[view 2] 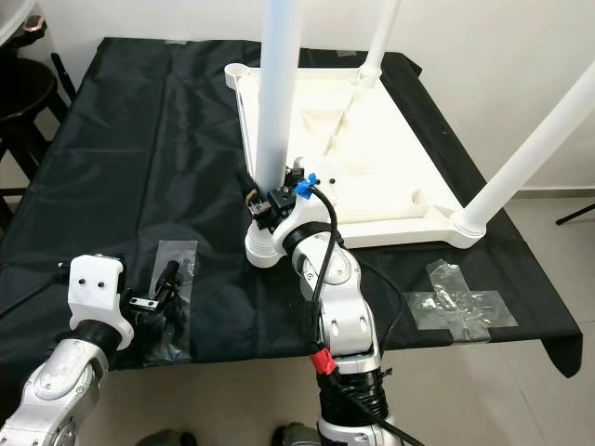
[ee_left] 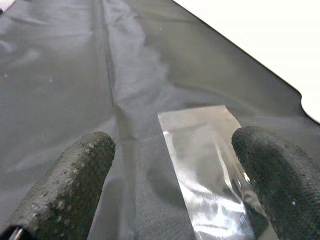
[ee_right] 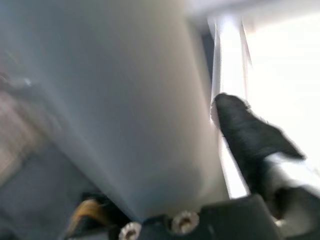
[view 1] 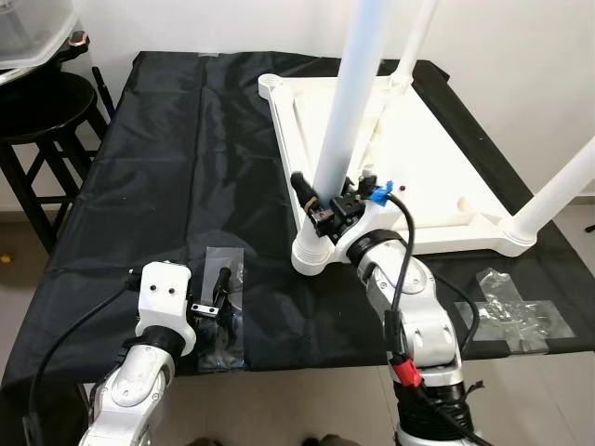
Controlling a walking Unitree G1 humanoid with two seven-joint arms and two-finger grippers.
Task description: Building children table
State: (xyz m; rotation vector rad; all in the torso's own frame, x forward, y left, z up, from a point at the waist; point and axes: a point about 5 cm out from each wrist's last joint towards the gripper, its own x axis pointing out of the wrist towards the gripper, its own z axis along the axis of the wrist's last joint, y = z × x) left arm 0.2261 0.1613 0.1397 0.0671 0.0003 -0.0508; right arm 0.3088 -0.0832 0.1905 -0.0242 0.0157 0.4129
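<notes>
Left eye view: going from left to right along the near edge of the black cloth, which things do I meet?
Left gripper → clear plastic bag beneath it → near white table leg held by the right gripper → crumpled clear plastic wrap.

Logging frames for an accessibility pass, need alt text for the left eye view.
The right gripper clamps the base of a white table leg standing in the near corner of an upturned white children's table top on a black cloth. The left gripper hovers open over a clear plastic bag near the cloth's front edge.
</notes>
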